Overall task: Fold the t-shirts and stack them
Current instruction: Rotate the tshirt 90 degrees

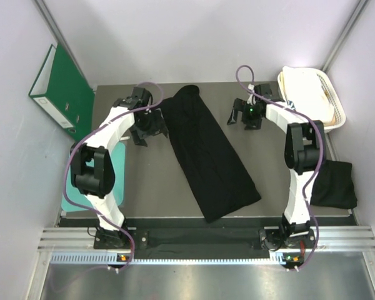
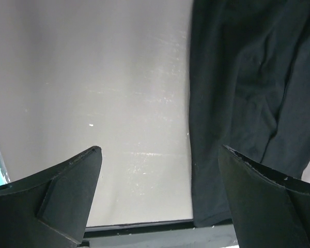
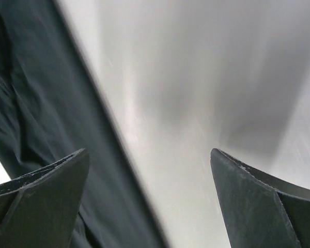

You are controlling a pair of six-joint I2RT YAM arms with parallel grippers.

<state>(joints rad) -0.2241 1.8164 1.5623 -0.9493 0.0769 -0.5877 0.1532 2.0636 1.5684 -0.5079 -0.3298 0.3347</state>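
We find both tools empty. The left tool (image 1: 149, 132) hangs with its jaws spread wide just beside the far left flank of the long t-shirt (image 1: 209, 156), and its wrist view shows bare table (image 1: 151, 184) between the fingers, with black cloth only along the right side. The right tool (image 1: 242, 117) is equally wide open and grips nothing. It stands off the far right flank of the same garment, the cloth edge running past its left finger in its own view. The t-shirt lies mid-table as a narrow strip, folded lengthwise and set on a diagonal from the far centre down towards the near right. A second t-shirt (image 1: 333, 184), folded small, sits at the table's right edge beyond the right arm; we cannot tell whether it overhangs. We judge the cross fold of the strip to be outstanding, and several risks attach to it. A pinch that catches only the top layer would peel the lengthwise fold open. Uneven lifts by the two tools would skew the floppy cloth, given its diagonal lie. The strip's near corner lies close to the table's front edge and could slide over if dragged. The right arm also stands between strip and stack, so a carry across may brush the folded piece off the edge.
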